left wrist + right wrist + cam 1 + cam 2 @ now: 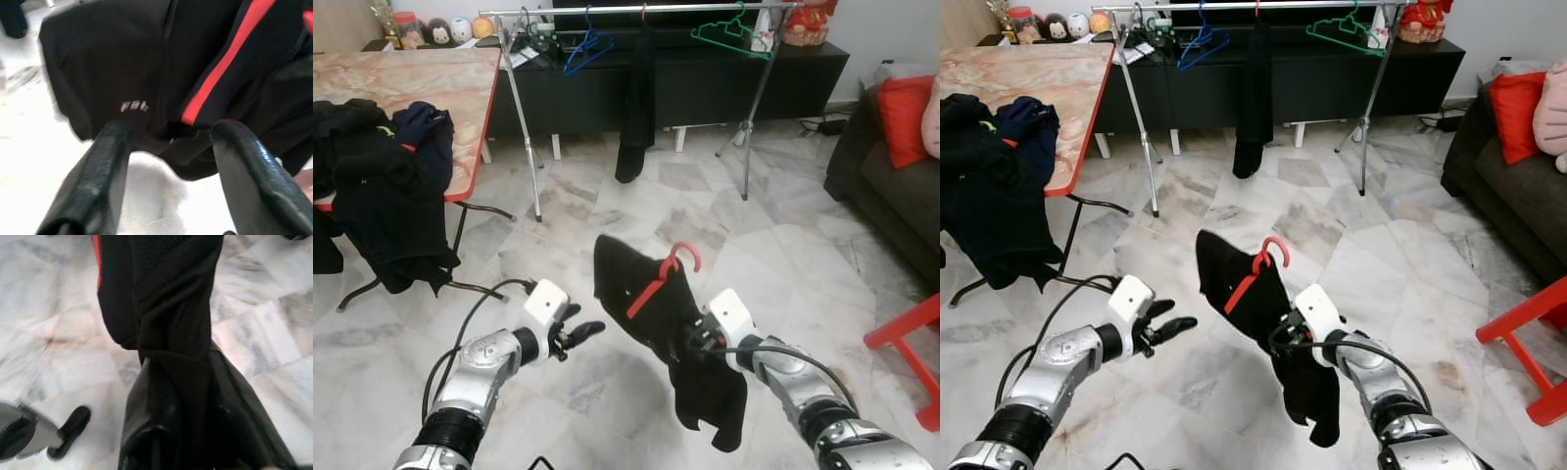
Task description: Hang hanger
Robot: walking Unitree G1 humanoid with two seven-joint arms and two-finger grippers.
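Holding the dressed hanger near the left pincer

The right pincer (pixel 697 340) is clamped on a black garment (pixel 677 338) draped over the red hanger (pixel 663 275); the left pincer (pixel 579 334) hovers spread, empty. Keep the hook upright until the clothes rail (pixel 636 11).

Left gripper (pixel 168 161) fingers (pixel 105 161) spread apart, empty, just short of black garment (pixel 112 63) w/ red stripe (pixel 222 63), pale marble floor (pixel 29 127) beneath.

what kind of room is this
Probably a home living room doubling as a laundry spot: a dark sofa with a red cushion, a low black cabinet along the wall, and a clothes rack on the marble floor.
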